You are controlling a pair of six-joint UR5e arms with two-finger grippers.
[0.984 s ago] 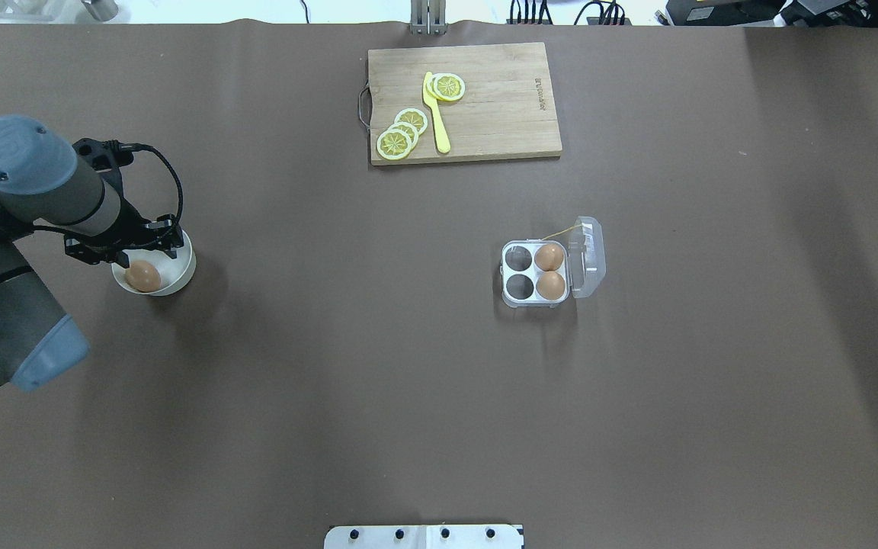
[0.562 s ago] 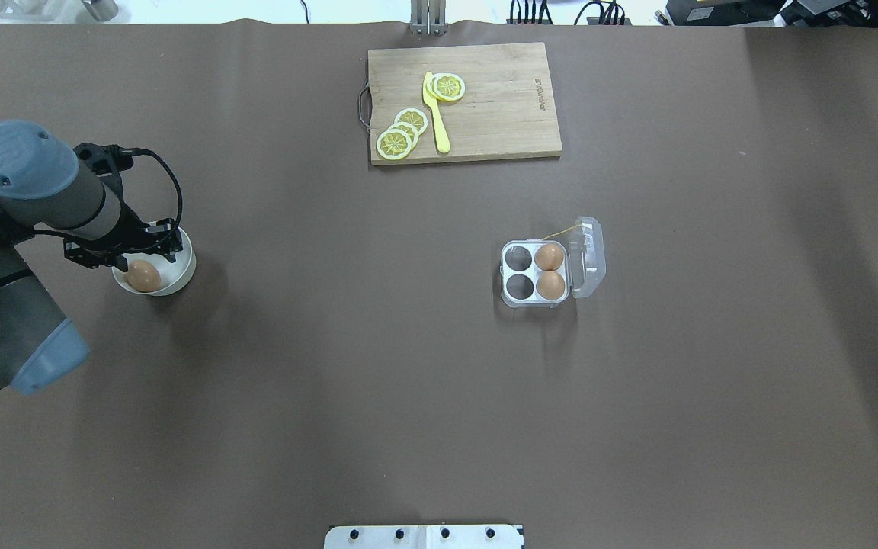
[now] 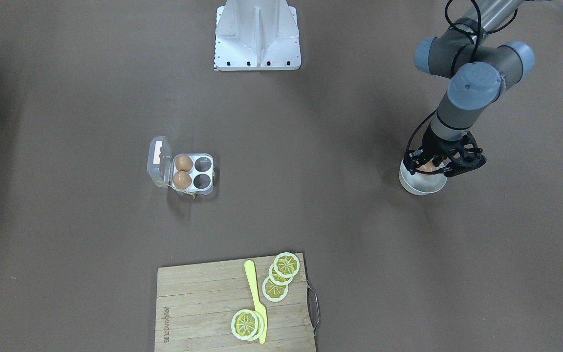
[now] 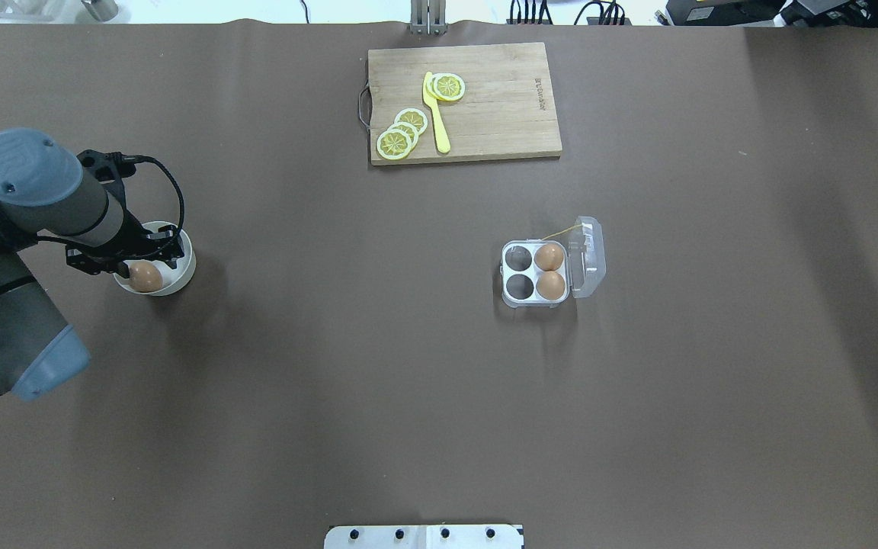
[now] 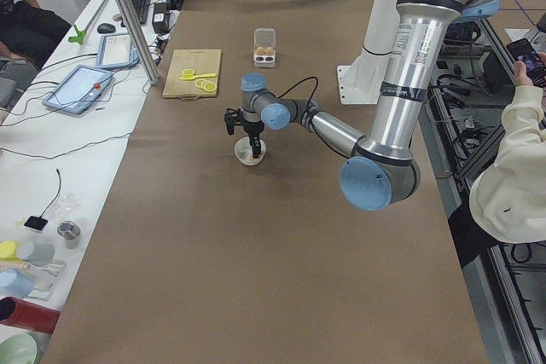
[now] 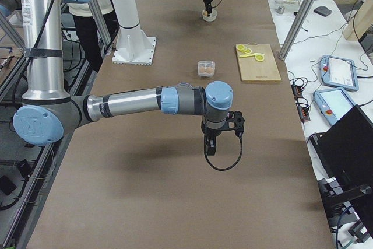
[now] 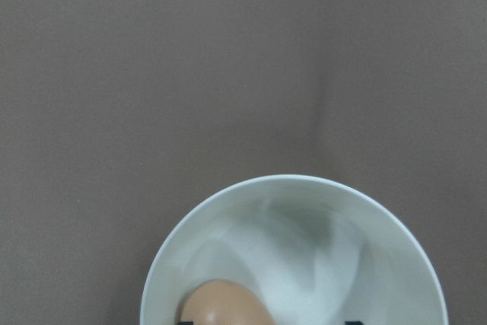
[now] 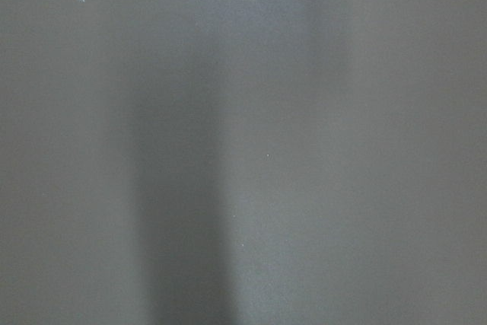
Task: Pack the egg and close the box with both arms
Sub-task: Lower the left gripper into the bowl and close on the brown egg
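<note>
**Ana:** What is on the far left?

**Ben:** The left hand [image 4: 145,255] hangs low over a white bowl [image 4: 184,263]. The egg [image 4: 145,276] lies inside the bowl, on its bottom.

**Ana:** Is the hand holding it?

**Ben:** No. The hand is partly open, with the egg down between its two sides. The wrist view shows only the very tips, so I cannot tell if one touches the egg.

**Ana:** And in the middle?

**Ben:** Far back is a wooden board [image 4: 485,114] with lemon slices [image 4: 395,142] and a yellow knife [image 4: 437,122] on it. Nearer sits the box [image 4: 517,273], well apart from the bowl. Its lid [image 4: 588,258] stands open on the right side. Two of its four cups hold brown eggs [image 4: 549,257], the two cups beside the lid. A yellow thread [image 4: 561,231] sticks out at the back edge.

**Ana:** And the right hand [image 6: 211,146]?

**Ben:** It shows only in one side view, pointing down above the brown tabletop [image 4: 332,343]. It is wide open.
</note>
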